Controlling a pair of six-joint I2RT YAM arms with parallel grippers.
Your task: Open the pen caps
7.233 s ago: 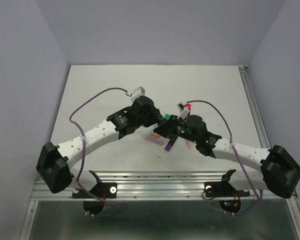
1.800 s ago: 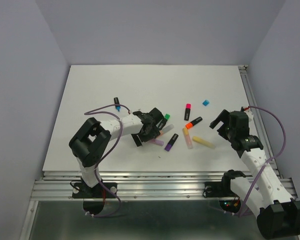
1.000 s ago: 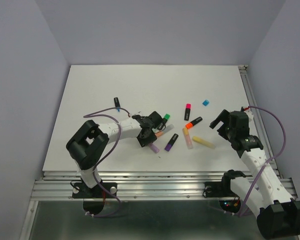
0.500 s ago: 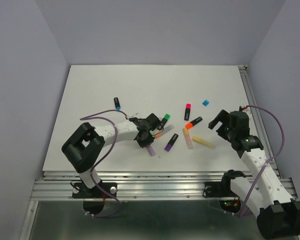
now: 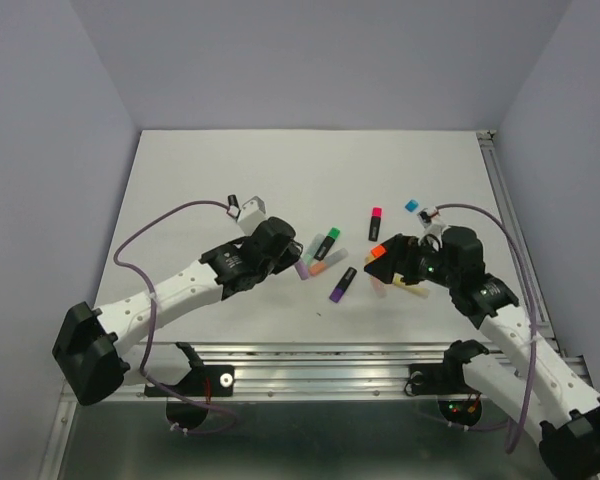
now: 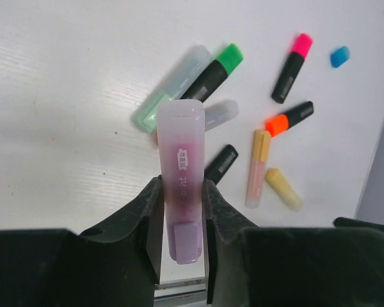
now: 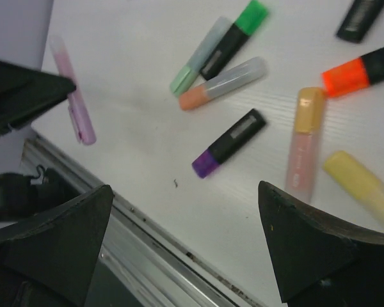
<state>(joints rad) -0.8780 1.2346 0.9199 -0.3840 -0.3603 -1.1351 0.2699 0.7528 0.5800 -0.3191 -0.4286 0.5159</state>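
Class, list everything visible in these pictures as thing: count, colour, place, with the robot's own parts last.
green-capped highlighter: one, black, table centre
pale green highlighter: one, alongside the green-capped one
clear highlighter: one, peach-capped, just nearer than those two
purple-capped highlighter: one, black, nearest the front edge
pink-capped highlighter: one, black, further back
orange-capped highlighter: one, black, right of centre
peach-capped highlighter: one, pale pink, beside the yellow one
yellow highlighter: one, right side
loose cap: one, blue, back right
lilac highlighter: one, held, left of the others
table: one, white
left tool: one, black, shut on the lilac highlighter
right tool: one, black, open above the right-hand highlighters
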